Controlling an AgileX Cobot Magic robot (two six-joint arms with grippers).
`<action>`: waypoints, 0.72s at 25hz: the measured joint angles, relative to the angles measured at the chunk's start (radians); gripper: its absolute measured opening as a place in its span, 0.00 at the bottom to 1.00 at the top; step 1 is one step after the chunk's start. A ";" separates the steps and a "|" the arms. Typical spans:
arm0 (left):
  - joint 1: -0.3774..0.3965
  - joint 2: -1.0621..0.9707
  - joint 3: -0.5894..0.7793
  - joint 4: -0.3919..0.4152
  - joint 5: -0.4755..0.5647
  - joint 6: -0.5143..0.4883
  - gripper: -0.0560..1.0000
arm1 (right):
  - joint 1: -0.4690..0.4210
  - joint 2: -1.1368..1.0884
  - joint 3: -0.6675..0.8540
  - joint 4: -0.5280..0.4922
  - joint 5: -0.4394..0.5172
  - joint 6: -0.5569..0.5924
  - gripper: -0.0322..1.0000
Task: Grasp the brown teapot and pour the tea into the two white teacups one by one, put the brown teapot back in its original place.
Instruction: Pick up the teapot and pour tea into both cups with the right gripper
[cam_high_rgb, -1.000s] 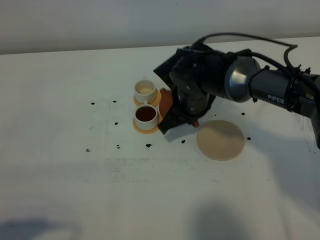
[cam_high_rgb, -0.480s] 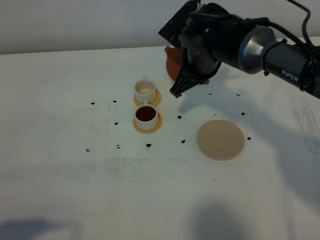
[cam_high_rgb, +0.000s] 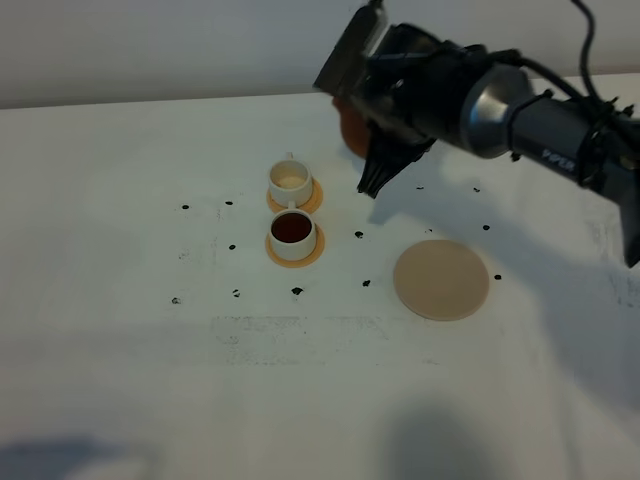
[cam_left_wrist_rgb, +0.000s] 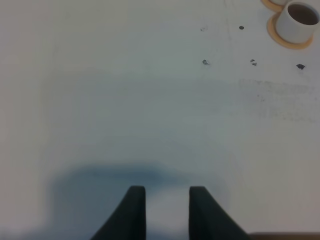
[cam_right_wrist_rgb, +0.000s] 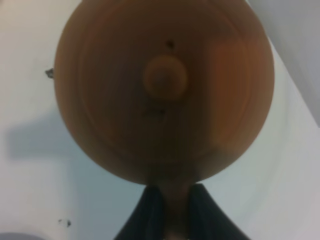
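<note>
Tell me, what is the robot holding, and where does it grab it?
The right gripper holds the teapot by its handle. The left gripper holds nothing.

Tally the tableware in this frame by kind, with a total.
Brown teapot, held up by the right gripper: 1
White teacups, one with tea, one without: 2
Small orange coasters under the cups: 2
Large beige coaster, bare: 1
Total: 6
</note>
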 joint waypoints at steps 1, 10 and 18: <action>0.000 0.000 0.000 0.000 0.000 0.000 0.25 | 0.012 0.004 0.000 -0.007 0.000 -0.003 0.12; 0.000 0.000 0.000 0.000 0.000 0.000 0.25 | 0.063 0.020 0.000 -0.116 -0.026 -0.011 0.12; 0.000 0.000 0.000 0.000 0.000 0.000 0.25 | 0.076 0.028 0.000 -0.169 -0.034 -0.051 0.12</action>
